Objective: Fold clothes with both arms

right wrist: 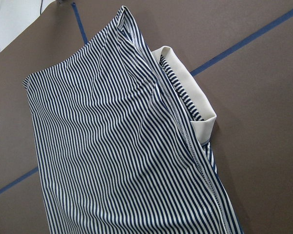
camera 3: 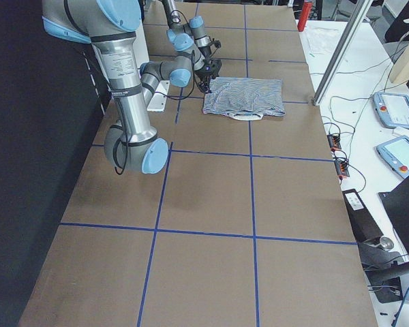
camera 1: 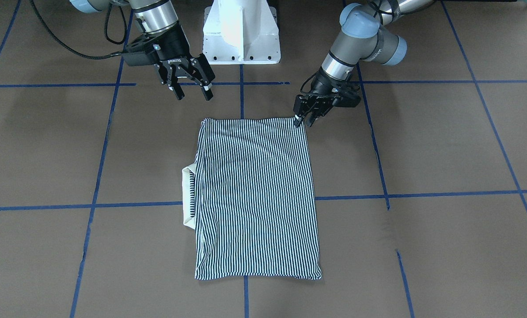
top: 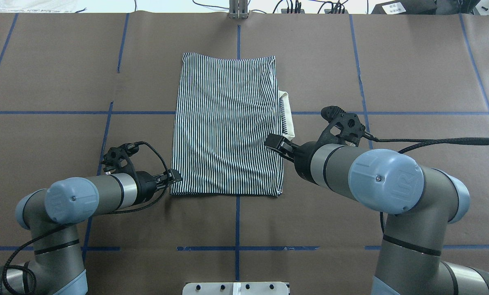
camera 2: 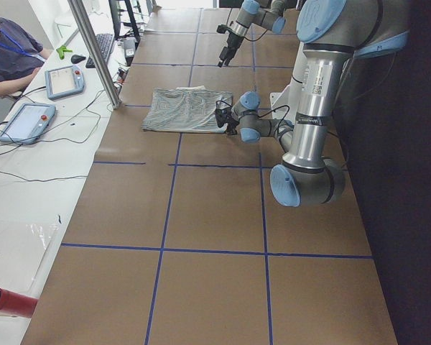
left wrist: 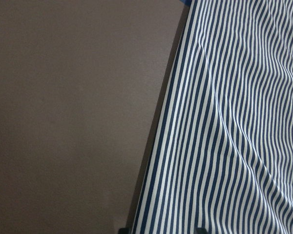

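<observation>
While one striped shirt (camera 1: 256, 198) lies folded into a tall rectangle at the centre of the front-facing frame, two arms reach toward its upper edge. Its knit cloth carries thin navy and white stripes running top to bottom, with a few soft ripples. One plain cream collar (camera 1: 187, 194) pokes out as a curved band from the shirt's left edge, about halfway down.

The left arm (camera 1: 369, 44), silver-grey tube with light-blue caps, comes in from the upper right. The left end effector (camera 1: 304, 120) is low at the shirt's upper right corner. In the wrist view its two black tips sit a little apart, straddling the flat edge of the cloth, so it looks released rather than clenched.

The right arm (camera 1: 155, 17) enters from the upper left. The right end effector (camera 1: 191, 92) hangs above the desk (camera 1: 444, 145), its two black fingers spread wide and gripping nothing; in the overhead view it is over the shirt's collar-side edge.

The desk is matte brown, crossed by blue tape lines (camera 1: 449, 193) that form a grid. One white base (camera 1: 241, 31) stands at top centre.
</observation>
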Tool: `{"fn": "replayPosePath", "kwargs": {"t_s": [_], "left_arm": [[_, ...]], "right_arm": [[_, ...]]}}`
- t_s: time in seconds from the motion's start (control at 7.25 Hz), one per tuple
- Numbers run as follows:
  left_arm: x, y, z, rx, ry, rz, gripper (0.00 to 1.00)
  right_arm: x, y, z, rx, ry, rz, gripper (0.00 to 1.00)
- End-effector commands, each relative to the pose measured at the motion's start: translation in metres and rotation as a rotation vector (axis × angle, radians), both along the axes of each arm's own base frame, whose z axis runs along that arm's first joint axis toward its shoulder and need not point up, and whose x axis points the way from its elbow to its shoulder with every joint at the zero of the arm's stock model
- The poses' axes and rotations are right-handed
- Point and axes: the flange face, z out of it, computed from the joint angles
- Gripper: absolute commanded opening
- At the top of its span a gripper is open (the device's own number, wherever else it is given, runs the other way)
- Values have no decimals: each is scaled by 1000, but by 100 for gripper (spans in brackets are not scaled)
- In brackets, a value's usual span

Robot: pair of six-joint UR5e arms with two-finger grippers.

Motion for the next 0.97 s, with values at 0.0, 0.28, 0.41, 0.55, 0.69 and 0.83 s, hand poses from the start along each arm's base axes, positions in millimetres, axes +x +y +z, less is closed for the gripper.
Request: {"fn": "replayPosePath", "kwargs": {"t_s": [0.0,0.28,0.41,0.55,0.69,0.83], "left_arm": [[8,5,4,-4,-9,13,54],[9,7,2,-2,-4,16,54],[9,7,2,-2,-4,16,54],[11,11,1,-1,-3,22,54],[14,13,-3,1,3,27,55],[13,13,-5,1,7,26,54]], "right_arm": [[0,0,0,0,0,0,100],[0,0,0,0,0,0,100],[0,0,0,0,0,0,100],[0,0,0,0,0,0,100],[0,0,0,0,0,0,100],[0,0,0,0,0,0,100]]}}
